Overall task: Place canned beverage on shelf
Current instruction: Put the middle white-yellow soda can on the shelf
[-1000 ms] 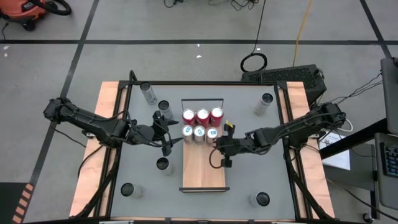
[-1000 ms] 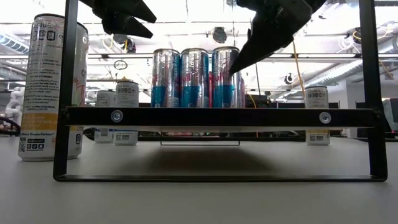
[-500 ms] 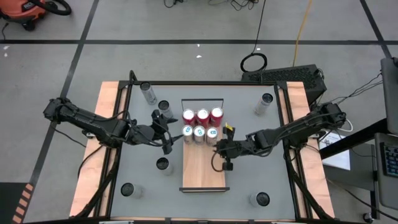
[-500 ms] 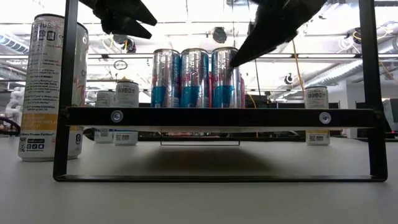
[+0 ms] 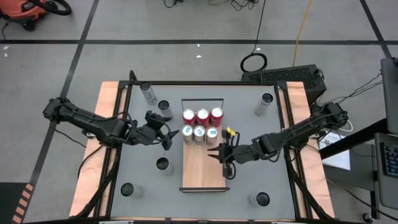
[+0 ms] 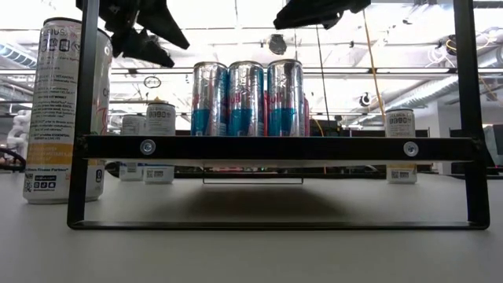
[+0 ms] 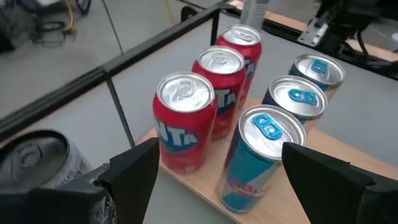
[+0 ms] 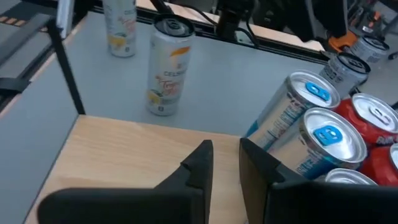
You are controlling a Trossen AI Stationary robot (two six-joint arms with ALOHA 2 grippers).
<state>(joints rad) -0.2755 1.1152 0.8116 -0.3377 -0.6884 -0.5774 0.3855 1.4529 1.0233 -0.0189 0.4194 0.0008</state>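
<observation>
The shelf point(image 5: 202, 171) is a light-wood board in the middle of the table. At its far end stand three red cans point(image 5: 202, 116) and, in front of them, three silver-and-blue cans point(image 5: 199, 132), all upright on their bases. My left gripper point(image 5: 169, 135) hovers open just left of the cans, and the left wrist view shows its fingers point(image 7: 219, 149) spread wide with the cans ahead. My right gripper point(image 5: 219, 154) hangs shut and empty over the bare board point(image 8: 124, 149), nearer than the cans. In the low view both grippers point(image 6: 145, 35) point(image 6: 314, 12) are above the can tops.
Loose cans stand upright on the grey tabletop: two at the far left point(image 5: 148, 92) point(image 5: 164, 107), one at the far right point(image 5: 263, 102), one left of the shelf point(image 5: 163, 164), and one at each near corner point(image 5: 127, 189) point(image 5: 261, 199). The shelf's near half is bare.
My right gripper has drawn back from the rightmost silver-and-blue can toward the table's near edge and has risen, staying shut. My left gripper has rolled about its own line and stays open in nearly the same place. The cans have not moved.
</observation>
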